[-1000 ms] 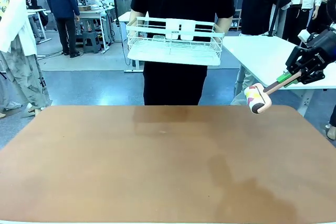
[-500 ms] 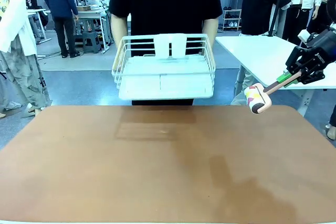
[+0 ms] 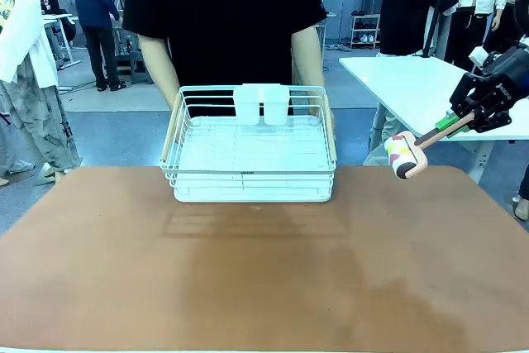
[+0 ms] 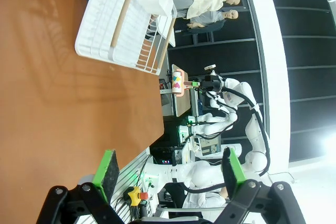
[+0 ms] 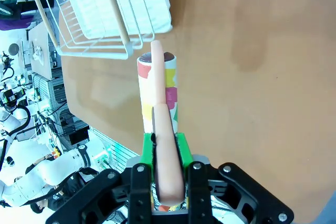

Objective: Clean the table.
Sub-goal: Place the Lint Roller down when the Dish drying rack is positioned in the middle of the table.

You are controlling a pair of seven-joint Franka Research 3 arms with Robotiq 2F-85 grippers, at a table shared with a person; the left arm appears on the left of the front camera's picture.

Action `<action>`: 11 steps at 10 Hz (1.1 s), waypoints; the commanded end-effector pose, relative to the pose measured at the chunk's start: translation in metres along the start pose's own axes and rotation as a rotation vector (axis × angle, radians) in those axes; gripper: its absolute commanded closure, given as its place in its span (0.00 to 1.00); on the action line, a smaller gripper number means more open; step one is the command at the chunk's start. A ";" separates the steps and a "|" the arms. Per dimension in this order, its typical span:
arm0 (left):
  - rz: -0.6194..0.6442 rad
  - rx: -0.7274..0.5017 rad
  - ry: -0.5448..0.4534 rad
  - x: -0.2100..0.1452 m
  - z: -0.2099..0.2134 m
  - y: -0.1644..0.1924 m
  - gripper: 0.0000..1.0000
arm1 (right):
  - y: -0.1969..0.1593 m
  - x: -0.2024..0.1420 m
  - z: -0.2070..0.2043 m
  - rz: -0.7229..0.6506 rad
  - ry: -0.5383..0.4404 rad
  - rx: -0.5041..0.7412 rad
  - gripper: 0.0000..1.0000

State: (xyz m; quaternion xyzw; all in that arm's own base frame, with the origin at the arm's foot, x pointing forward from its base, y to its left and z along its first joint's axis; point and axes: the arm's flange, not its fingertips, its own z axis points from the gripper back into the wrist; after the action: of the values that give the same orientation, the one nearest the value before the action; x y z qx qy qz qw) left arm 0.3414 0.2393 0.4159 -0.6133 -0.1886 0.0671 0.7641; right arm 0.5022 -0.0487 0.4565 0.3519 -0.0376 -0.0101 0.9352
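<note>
The table (image 3: 264,287) has a wide reddish-brown top. Off its far right corner my right gripper (image 3: 453,124) hangs in the air, shut on the pink handle of a lint roller (image 3: 402,155) whose patterned head points toward the table. In the right wrist view the gripper (image 5: 167,150) clamps that handle, and the lint roller (image 5: 157,90) hovers above the table (image 5: 252,77). My left gripper (image 4: 170,169) is open with nothing between its green pads, over the table (image 4: 63,103). A person holds a white wire basket (image 3: 248,150) by its sides at the table's far edge.
Two white cups (image 3: 263,103) hang on the basket's back rail. A white-topped table (image 3: 413,80) stands behind on the right, close to my right arm. People stand farther back. The basket (image 4: 121,24) and the roller (image 4: 177,81) also show in the left wrist view.
The person has stepped closer and lowered the basket from chest height down to the table's far edge. My right gripper and the roller have stayed still.
</note>
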 end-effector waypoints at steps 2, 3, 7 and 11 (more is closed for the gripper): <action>-0.005 -0.010 -0.005 -0.002 0.002 -0.001 0.00 | 0.002 0.000 0.000 -0.011 -0.001 0.001 0.79; -0.005 -0.010 -0.005 -0.002 0.002 -0.001 0.00 | 0.002 0.000 0.000 -0.011 -0.001 0.001 0.79; -0.005 -0.010 -0.005 -0.002 0.002 -0.001 0.00 | 0.002 0.000 0.000 -0.011 -0.001 0.001 0.79; -0.005 -0.010 -0.005 -0.002 0.002 -0.001 0.00 | 0.002 0.000 0.000 -0.011 -0.001 0.001 0.79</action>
State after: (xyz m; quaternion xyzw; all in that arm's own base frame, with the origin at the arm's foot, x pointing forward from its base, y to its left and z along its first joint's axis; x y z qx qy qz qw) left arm 0.3414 0.2393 0.4159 -0.6133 -0.1886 0.0671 0.7641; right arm 0.5022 -0.0487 0.4565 0.3519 -0.0377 -0.0101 0.9352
